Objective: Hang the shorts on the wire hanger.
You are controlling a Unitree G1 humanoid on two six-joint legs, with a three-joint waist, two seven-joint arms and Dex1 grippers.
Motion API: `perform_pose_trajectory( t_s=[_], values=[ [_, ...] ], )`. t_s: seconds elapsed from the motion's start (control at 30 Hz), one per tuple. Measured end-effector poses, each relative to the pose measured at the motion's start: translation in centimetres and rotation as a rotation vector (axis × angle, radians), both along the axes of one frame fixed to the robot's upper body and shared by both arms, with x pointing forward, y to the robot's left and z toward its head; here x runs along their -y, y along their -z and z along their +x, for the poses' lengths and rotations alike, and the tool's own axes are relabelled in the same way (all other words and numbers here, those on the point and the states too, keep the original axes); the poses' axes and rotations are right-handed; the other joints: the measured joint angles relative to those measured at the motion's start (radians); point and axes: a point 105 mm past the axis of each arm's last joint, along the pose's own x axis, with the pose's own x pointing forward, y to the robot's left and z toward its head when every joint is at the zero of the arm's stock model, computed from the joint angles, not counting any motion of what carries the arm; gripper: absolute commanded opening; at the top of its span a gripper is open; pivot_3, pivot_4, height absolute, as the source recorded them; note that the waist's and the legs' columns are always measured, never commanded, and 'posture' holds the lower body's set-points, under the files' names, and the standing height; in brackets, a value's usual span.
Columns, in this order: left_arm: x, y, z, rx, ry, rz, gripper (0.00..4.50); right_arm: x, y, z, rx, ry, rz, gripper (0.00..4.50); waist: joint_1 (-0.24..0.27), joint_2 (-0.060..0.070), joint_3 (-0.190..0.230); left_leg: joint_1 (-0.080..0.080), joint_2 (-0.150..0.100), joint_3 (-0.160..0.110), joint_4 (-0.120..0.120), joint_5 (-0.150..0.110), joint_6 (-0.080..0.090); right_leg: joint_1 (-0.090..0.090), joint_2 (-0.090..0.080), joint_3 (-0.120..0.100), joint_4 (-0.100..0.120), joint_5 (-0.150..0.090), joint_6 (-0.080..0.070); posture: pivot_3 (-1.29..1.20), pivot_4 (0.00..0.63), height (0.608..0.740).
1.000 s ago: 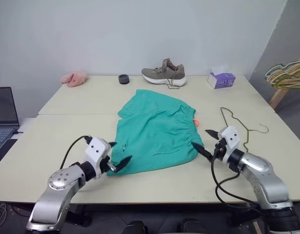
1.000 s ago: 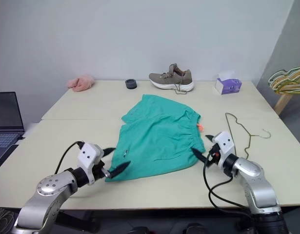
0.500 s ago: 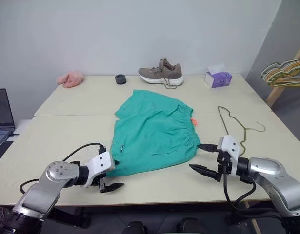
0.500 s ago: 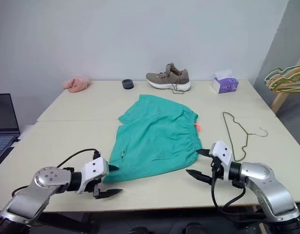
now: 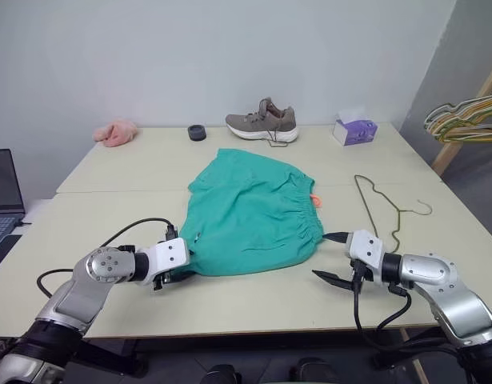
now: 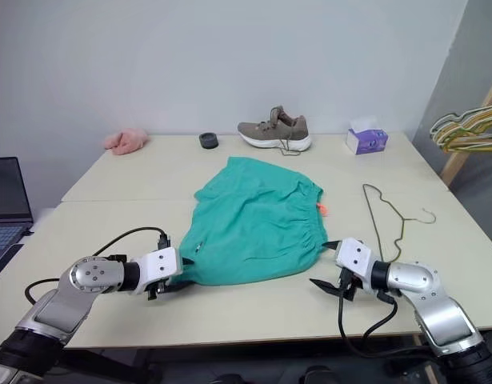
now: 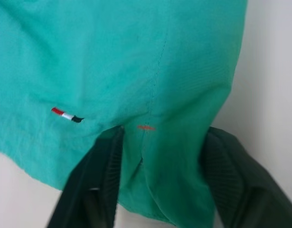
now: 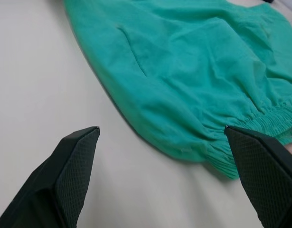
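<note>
The left gripper [image 5: 175,273] is pinching a fold of hem at the 7 o'clock corner of the shorts [image 5: 250,213], which lie flat mid-table; a second ago its fingers were spread. The limp, light cloth will sag, so the elastic waistband grips best. The right gripper [image 5: 332,258] stays wide open at their 4 o'clock corner, the wire hanger [image 5: 387,209] at 3 o'clock.

Silver-grey arms with white wrist housings; looping black cables; ribbed black fingers [image 8: 74,161].
</note>
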Motion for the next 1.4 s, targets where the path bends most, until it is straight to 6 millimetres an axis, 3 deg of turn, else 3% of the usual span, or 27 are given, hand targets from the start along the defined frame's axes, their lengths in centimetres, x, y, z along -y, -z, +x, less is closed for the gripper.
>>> perform_pose_trajectory(
  t_s=[0.13, 0.27, 0.37, 0.47, 0.63, 0.83, 1.0, 1.27, 1.4],
  values=[
    [-0.2, -0.2, 0.9, 0.035, -0.041, -0.021, 0.06, -1.3, 0.7, 0.7, 0.059, -0.081, -0.062, 4.50, -0.005, -0.001, 0.000, -0.008, 0.000, 0.000, 0.000, 0.000, 0.000, -0.003, 0.000, 0.000, 0.000, 0.000, 0.000, -0.13, 0.000, 0.740],
    [0.6, -2.1, 2.2, 0.086, -0.064, -0.109, 0.03, -4.0, 1.3, 2.2, 0.136, -0.143, -0.088, 4.50, -0.016, -0.002, -0.001, -0.010, 0.000, -0.001, 0.000, 0.000, 0.000, -0.004, 0.000, 0.000, 0.000, 0.001, 0.000, -0.12, 0.000, 0.740],
    [0.5, -2.8, 2.3, 0.096, -0.061, -0.123, 0.03, -5.0, 2.1, 3.6, 0.163, -0.150, -0.133, 4.50, -0.026, -0.002, -0.001, -0.009, -0.001, -0.001, 0.000, 0.000, 0.000, -0.004, 0.000, 0.000, 0.000, 0.001, 0.000, -0.11, 0.000, 0.740],
    [0.4, -2.9, 1.9, 0.086, -0.052, -0.123, 0.00, -5.1, 2.2, 4.8, 0.191, -0.139, -0.161, 3.94, -0.027, -0.002, -0.001, -0.009, -0.001, -0.001, 0.000, 0.000, 0.000, -0.004, 0.000, 0.000, 0.000, 0.001, -0.001, -0.10, 0.000, 0.740],
    [-0.2, -2.5, 0.4, 0.018, -0.018, -0.112, 0.00, -3.9, 2.2, 6.2, 0.197, -0.105, -0.205, 2.15, -0.026, -0.002, -0.001, -0.009, -0.001, -0.002, 0.000, 0.000, 0.000, -0.004, 0.000, 0.000, 0.000, 0.002, -0.003, -0.10, 0.000, 0.740],
    [-0.4, -2.5, -0.5, -0.022, 0.029, -0.080, 0.00, -4.2, 0.8, 6.3, 0.209, -0.182, -0.205, 0.09, -0.027, -0.002, -0.001, -0.009, -0.001, -0.002, 0.000, 0.000, 0.000, -0.004, 0.000, 0.000, 0.001, 0.003, -0.005, -0.10, 0.000, 0.740],
    [-0.6, -1.8, -3.6, -0.168, 0.121, -0.042, 0.00, -3.8, 0.2, 4.7, 0.160, -0.305, -0.232, 0.03, -0.028, -0.002, -0.001, -0.010, -0.001, -0.002, 0.000, 0.000, 0.000, -0.004, 0.000, 0.000, 0.000, 0.004, -0.006, -0.10, 0.000, 0.740],
    [-0.1, -2.3, -10.3, -0.505, 0.288, -0.075, 0.00, -2.2, -0.3, -1.4, -0.062, -0.530, -0.260, 0.03, -0.026, -0.001, 0.000, -0.009, 0.000, -0.001, 0.000, -0.001, 0.001, -0.004, 0.000, -0.001, 0.000, 0.000, -0.003, -0.10, 0.000, 0.740],
    [0.0, -3.2, -12.4, -0.594, 0.341, -0.080, 0.00, -1.7, -0.6, -4.9, -0.200, -0.600, -0.266, 0.03, -0.022, 0.001, 0.001, -0.008, 0.001, -0.002, 0.000, -0.001, 0.001, -0.002, 0.000, -0.002, 0.001, -0.001, -0.003, -0.10, 0.000, 0.740]
  ],
)
